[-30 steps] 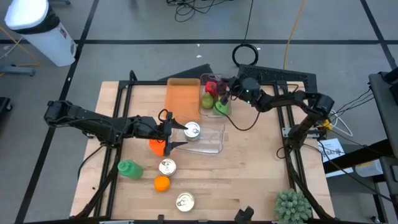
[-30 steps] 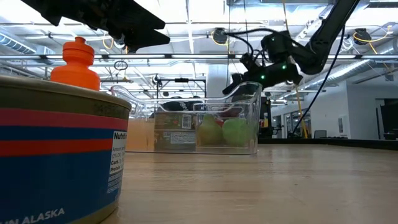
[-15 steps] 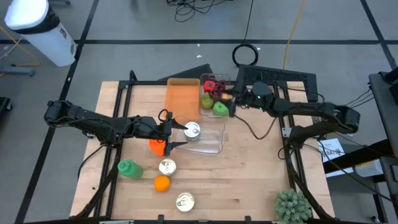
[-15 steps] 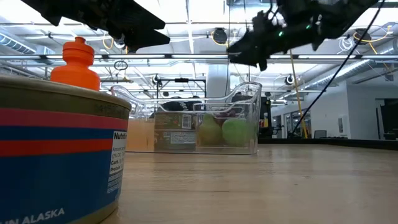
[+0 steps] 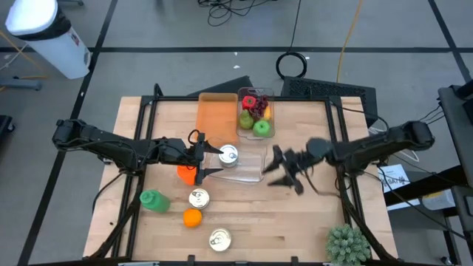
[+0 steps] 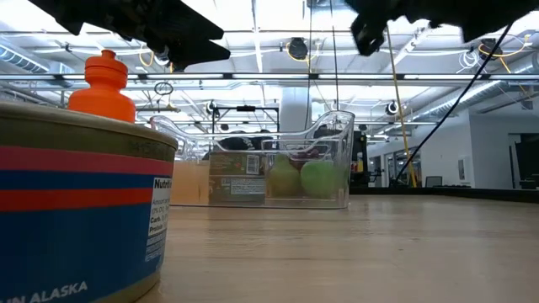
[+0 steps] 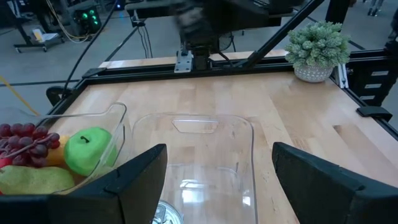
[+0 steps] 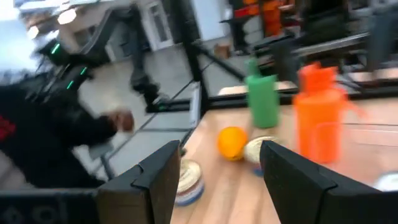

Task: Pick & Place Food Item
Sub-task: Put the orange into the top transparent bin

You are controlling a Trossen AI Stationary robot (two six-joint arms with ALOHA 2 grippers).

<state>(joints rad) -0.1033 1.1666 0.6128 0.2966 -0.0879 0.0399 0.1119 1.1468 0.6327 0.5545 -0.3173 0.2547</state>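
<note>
High view: my right gripper (image 5: 284, 171), fingers parted and empty, is sweeping beside the clear bin (image 5: 247, 164), well above it; my left gripper (image 5: 205, 157) is holding open over the can (image 5: 228, 155).

There were three cans (image 5: 229, 155), two bottles (image 5: 154, 201), one orange (image 5: 192, 218), two clear bins (image 5: 255, 94) and possibly four fruits.

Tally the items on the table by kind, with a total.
Cans: 3 — one in the clear bin, two on the wood
Bottles: 2 — orange, green
Loose orange fruit: 1
Clear containers: 2 — the bin, and the one holding fruit
Orange tray: 1
Potted plant: 1
Total: 10
</note>
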